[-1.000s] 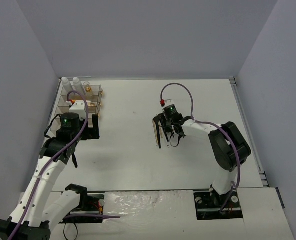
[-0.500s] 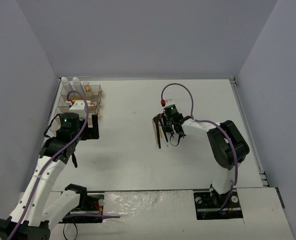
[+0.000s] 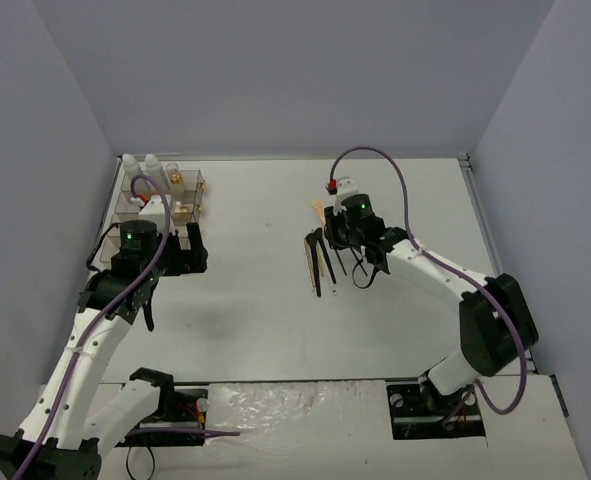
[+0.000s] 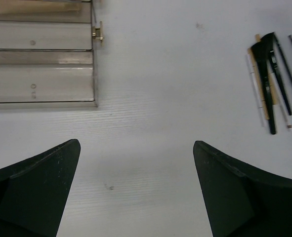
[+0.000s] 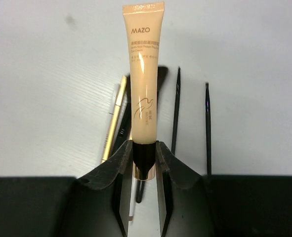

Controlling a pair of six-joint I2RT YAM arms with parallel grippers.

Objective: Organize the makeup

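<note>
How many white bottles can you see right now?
2. The left bottle stands at the far left corner of the clear drawer box; the right bottle is just beside it. The left arm covers part of the box, so more may be hidden.

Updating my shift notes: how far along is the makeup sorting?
Done: two white bottles and a gold-capped vial stand in the clear organizer. In hand: the right pincer grips the beige tube. Left: black brushes and thin sticks on the table; left pincer open.

We record a white worktop (image 3: 255, 310) enclosed on three sides by plain pale grey walls (image 3: 295, 70); lighting is soft and even.
</note>
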